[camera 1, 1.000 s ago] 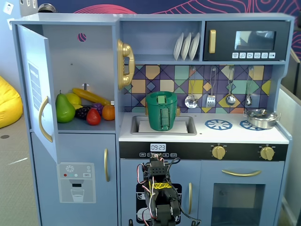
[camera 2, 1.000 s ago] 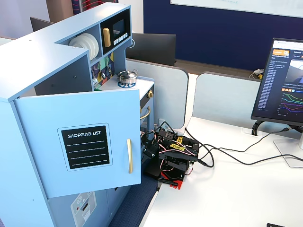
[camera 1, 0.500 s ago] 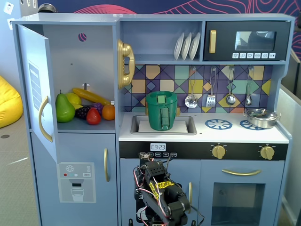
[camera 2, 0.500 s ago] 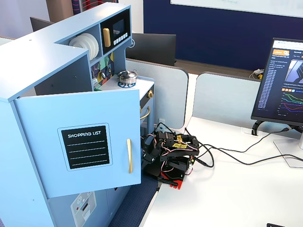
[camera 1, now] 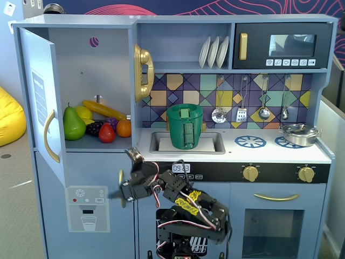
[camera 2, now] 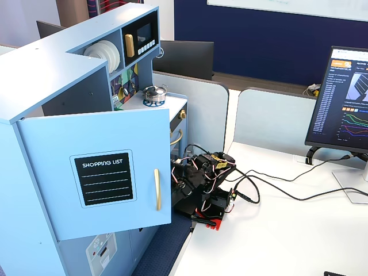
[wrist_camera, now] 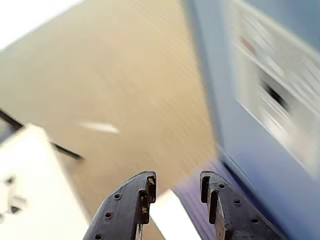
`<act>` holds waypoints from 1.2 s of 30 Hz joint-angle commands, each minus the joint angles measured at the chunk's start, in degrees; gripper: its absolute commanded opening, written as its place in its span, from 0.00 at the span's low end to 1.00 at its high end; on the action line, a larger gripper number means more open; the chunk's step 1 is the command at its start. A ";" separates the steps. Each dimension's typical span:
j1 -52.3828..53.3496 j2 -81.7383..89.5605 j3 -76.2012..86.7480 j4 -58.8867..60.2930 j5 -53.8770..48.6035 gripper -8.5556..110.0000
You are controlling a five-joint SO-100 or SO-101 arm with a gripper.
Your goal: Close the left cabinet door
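Observation:
The left cabinet door (camera 1: 46, 97) stands wide open, swung out toward the camera, with its curved gold handle (camera 1: 50, 135) on the free edge. In the other fixed view its face (camera 2: 57, 149) shows the black "SHOPPING LIST" panel (camera 2: 103, 178) and the handle (camera 2: 157, 188). My gripper (camera 1: 123, 189) is low, in front of the lower door with the water-dispenser graphic (camera 1: 88, 208), right of the open door and apart from it. In the wrist view the gripper (wrist_camera: 177, 182) is open and empty, over blurred beige floor. The arm (camera 2: 201, 184) sits behind the door's edge.
Toy fruit, among it a green pear (camera 1: 74, 123), lies in the open compartment. A gold phone (camera 1: 143, 72) hangs beside it and a green basket (camera 1: 185, 125) stands in the sink. A monitor (camera 2: 345, 98) and cables (camera 2: 276, 190) are on the white table.

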 commanded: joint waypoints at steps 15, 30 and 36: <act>-28.92 -20.65 -29.62 -15.91 -10.63 0.07; -31.20 -46.58 -52.73 -21.01 -13.71 0.07; -27.86 -52.38 -58.27 -21.62 -14.06 0.07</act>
